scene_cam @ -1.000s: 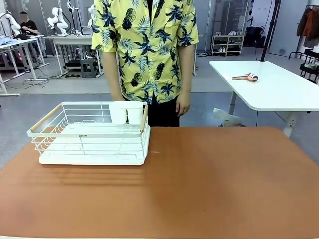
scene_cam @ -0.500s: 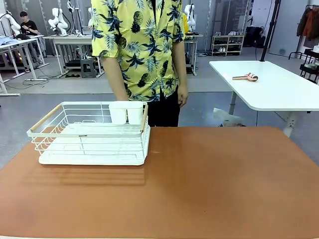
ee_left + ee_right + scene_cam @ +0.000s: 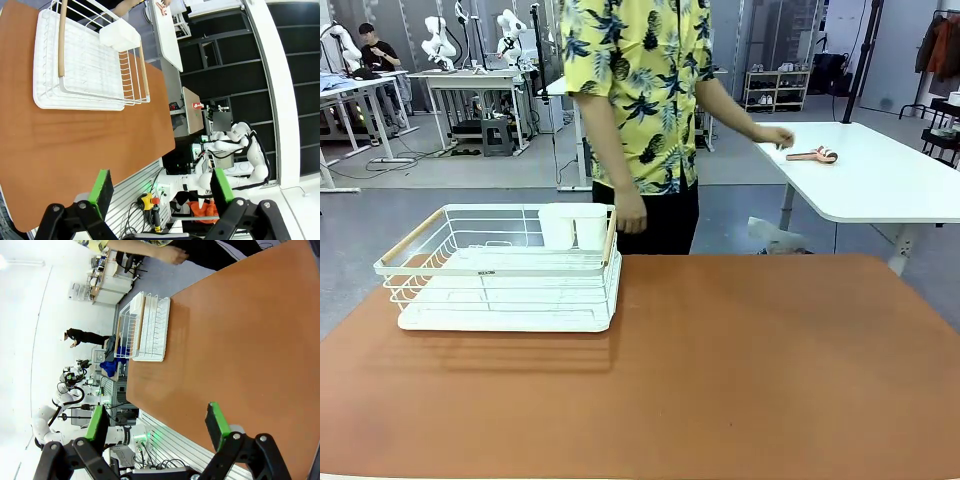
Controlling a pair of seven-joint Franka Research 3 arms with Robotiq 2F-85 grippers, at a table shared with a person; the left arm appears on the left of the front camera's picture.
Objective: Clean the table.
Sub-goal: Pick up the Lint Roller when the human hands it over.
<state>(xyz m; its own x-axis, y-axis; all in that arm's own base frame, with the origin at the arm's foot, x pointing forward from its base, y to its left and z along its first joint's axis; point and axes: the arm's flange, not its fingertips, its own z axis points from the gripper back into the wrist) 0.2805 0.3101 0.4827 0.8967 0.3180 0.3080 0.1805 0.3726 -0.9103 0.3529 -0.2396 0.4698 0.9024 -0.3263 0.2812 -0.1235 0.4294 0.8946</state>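
Observation:
The reddish-brown table [image 3: 740, 370] fills the lower part of the front view; it also shows in the left wrist view [image 3: 60, 145] and in the right wrist view [image 3: 240, 340]. My left gripper [image 3: 160, 187] hangs open above the table's near edge, nothing between its green pads. My right gripper [image 3: 160, 422] is open too, high over the table's near side, with empty jaws. A person in a yellow patterned shirt [image 3: 630, 90] stands at the far edge, turned to the right, one hand [image 3: 775, 137] stretched to the white side table.
A white wire dish rack [image 3: 505, 268] with wooden handles and a white cup holder [image 3: 572, 226] stands on the table's far left [image 3: 85, 65] [image 3: 145, 327]. A white table [image 3: 870, 175] at the right back holds a small pink tool [image 3: 815, 154].
The person has turned and stepped to the right, reaching one hand out to the pink tool on the white table. The rack and both grippers have not moved.

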